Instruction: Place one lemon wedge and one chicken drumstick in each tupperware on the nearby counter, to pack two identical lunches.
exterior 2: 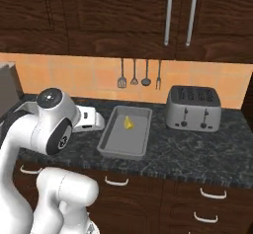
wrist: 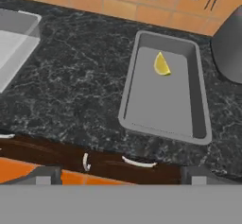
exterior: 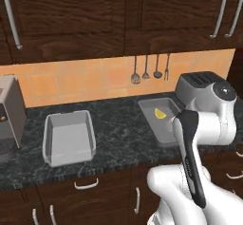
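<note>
The yellow lemon wedge lies in the tupperware beside the toaster, its first item packed. The gripper hangs before that tupperware with jaws spread wide, holding nothing, free for a drumstick.

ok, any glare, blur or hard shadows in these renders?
Left base view: flat lighting, the empty tupperware pale, slightly washed out. Right base view: soft, toaster without glare. Hand view: coarse and blurry, yet the lemon wedge reads clearly; no hard shadows.
</note>
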